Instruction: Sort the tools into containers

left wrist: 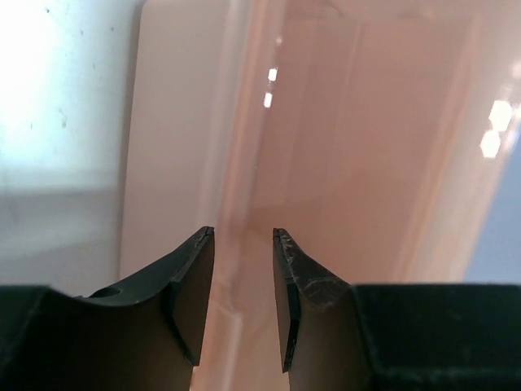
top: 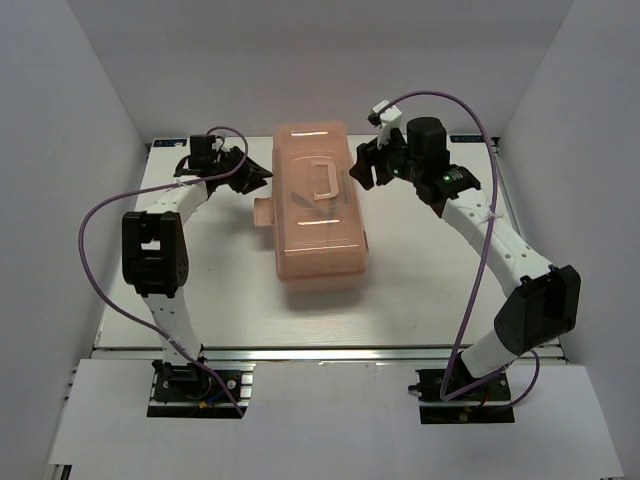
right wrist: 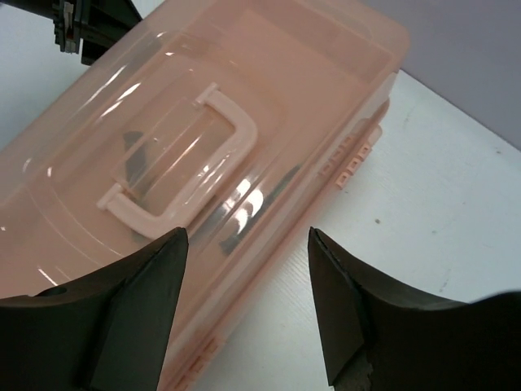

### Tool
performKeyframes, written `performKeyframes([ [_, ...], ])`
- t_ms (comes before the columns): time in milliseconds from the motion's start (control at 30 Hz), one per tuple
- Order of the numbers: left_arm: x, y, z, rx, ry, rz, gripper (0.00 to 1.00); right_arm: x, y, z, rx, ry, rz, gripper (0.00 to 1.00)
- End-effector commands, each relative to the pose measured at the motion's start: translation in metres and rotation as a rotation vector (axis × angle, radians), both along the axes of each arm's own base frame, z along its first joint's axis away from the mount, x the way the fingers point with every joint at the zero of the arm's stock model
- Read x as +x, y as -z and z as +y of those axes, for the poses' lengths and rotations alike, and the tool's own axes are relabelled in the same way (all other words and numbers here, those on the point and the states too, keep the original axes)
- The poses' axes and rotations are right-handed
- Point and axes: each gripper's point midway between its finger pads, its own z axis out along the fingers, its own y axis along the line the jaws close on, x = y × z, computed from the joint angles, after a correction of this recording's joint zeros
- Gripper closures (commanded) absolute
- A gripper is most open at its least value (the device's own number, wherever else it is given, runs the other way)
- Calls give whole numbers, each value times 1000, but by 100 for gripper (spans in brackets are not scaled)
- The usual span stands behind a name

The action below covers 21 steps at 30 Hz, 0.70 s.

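Flanking one pink toolbox (top: 320,235): left gripper (top: 256,178), right gripper (top: 360,170), both empty.

A robotics lab cell. Plain white panel walls (top: 70,150) enclose a flat white tabletop (top: 240,300) with 2 black-and-white robot arms (top: 155,250) bolted on.

High rear overview, two close wrist views, all on toolbox (top: 320,240)

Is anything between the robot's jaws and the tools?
Yes. The shut toolbox lid covers them: the tools show only as dark shapes through the pink plastic. The left gripper and right gripper are outside it.
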Motion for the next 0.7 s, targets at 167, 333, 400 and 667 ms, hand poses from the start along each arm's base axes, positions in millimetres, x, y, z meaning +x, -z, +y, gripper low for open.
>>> performKeyframes([
  [167,-27,-53,65,170,-223,-36,52,12,-5,26,215,41,167,12],
  [333,-64,-64,124,311,-364,-40,43,28,20,22,206,124,211,11],
  [400,-83,-46,127,345,-355,-6,42,31,33,25,197,127,243,11],
  [667,-139,16,116,315,-333,92,79,36,46,45,228,105,304,11],
])
